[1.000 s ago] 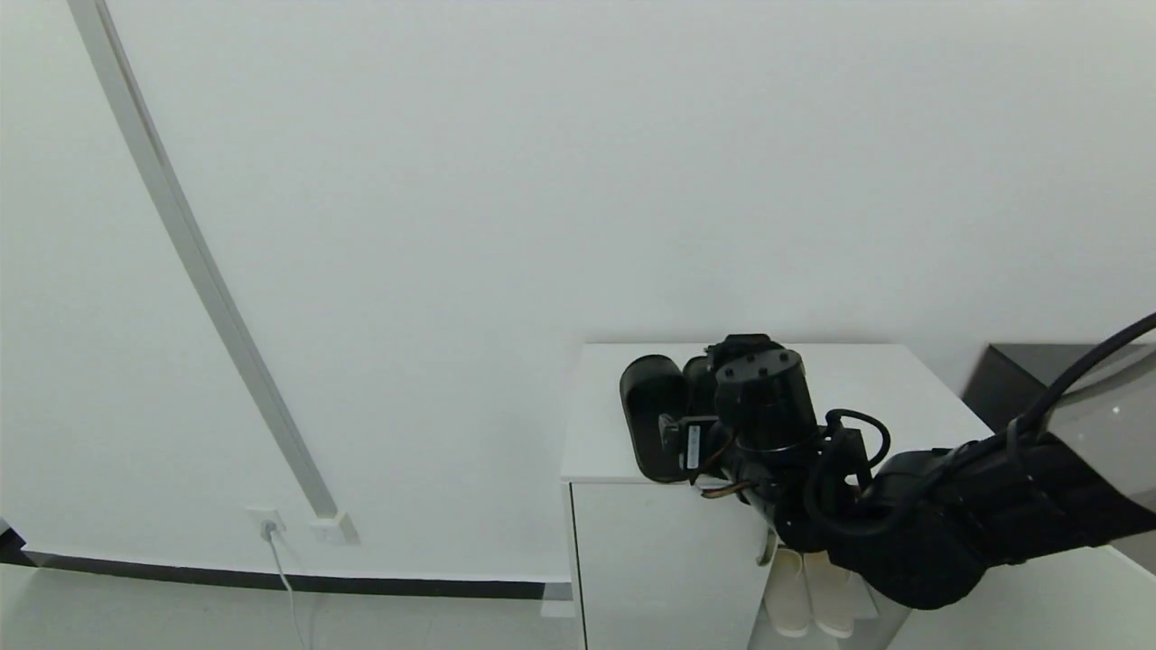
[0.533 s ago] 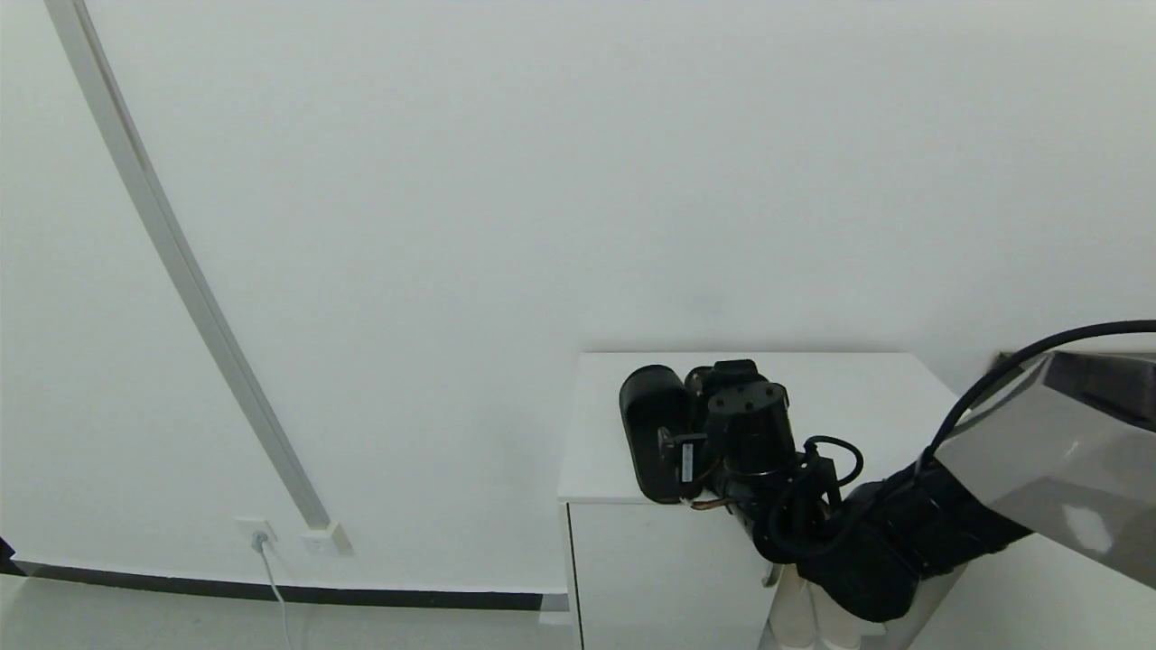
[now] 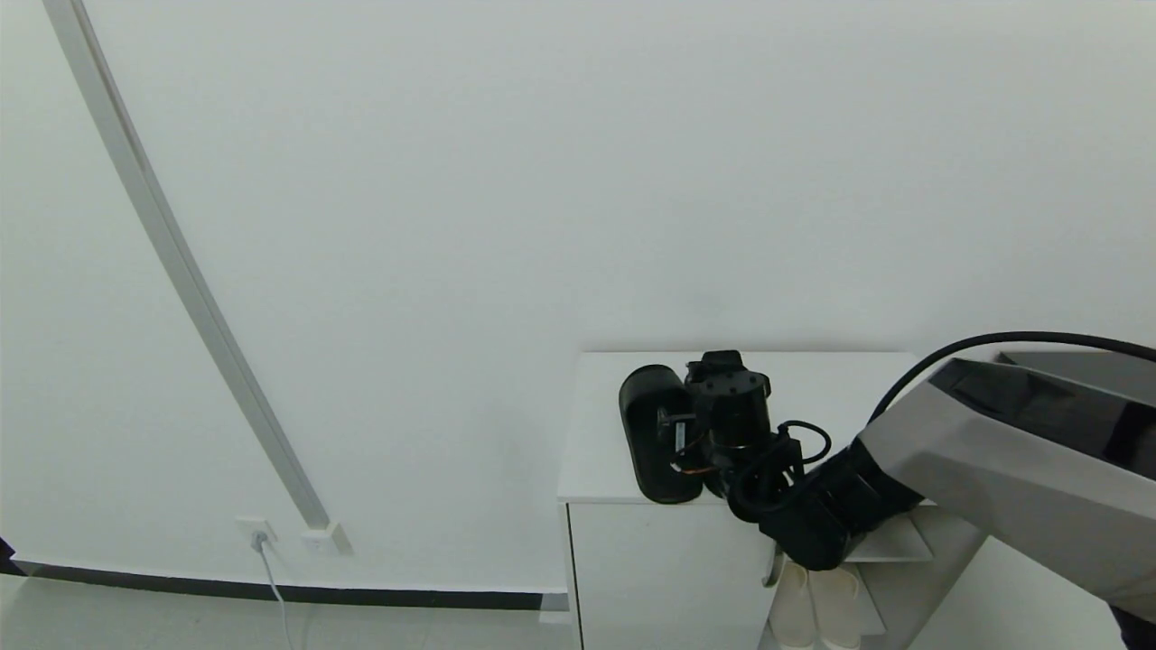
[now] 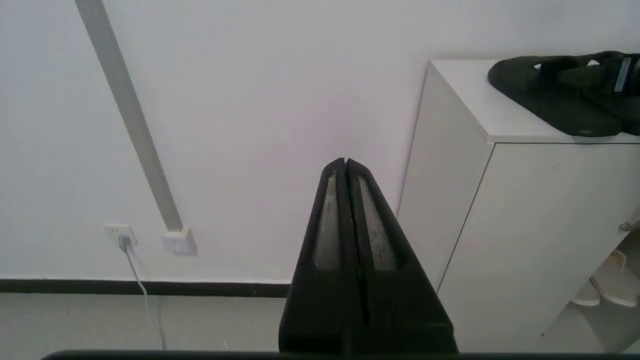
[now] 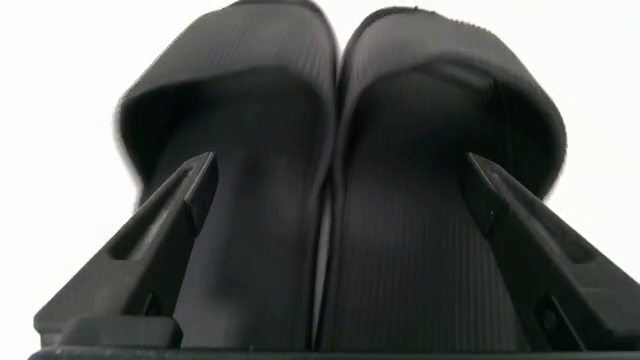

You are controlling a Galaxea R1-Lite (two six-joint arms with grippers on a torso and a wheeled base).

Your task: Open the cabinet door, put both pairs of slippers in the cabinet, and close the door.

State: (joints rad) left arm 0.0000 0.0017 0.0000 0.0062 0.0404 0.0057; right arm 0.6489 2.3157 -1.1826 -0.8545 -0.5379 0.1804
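While the pair of black ribbed slippers (image 3: 652, 442) is laid side by side on top of the white box-shaped cabinet (image 3: 659, 569), near its front left corner, the right hand (image 5: 338, 165) is held at the pair. Its two dark fingers (image 5: 160, 245) are spread wide, with one set over each of the slippers. Whether the fingers are pressed against the slippers cannot be told. A second pair, of pale cream slippers (image 3: 817, 600), is seen on a low shelf inside the cabinet. This is on the cabinet's open right side, beneath a white shelf board (image 3: 890, 546). The left front panel of the cabinet is closed. The left hand (image 4: 345, 168) is held apart from the cabinet, its fingers pressed together on nothing. It is pointed at the plain white wall (image 3: 542, 181). On that wall a grey strip (image 3: 181, 262) is run slantwise down to a white wall box, next to a socket (image 3: 256, 528) into which a cable is plugged.
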